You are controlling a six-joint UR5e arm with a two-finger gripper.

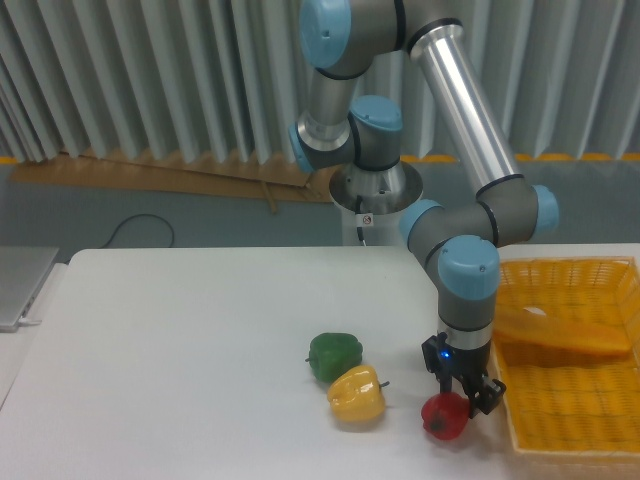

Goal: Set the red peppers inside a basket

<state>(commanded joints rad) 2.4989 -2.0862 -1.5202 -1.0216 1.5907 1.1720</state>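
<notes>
A small glossy red pepper (443, 417) rests on the white table near its front edge, just left of the basket (575, 420). My gripper (460, 398) points straight down over the pepper's top right side, its black fingers straddling the upper part. From this angle the fingers look close around the pepper, but I cannot make out whether they press on it. The basket is a large yellow-orange lattice box at the right edge of the table.
A yellow pepper (358, 393) and a green pepper (334, 356) sit touching each other left of the red one. A long orange object (565, 335) lies inside the basket. A grey flat item (20, 285) rests at the table's left edge.
</notes>
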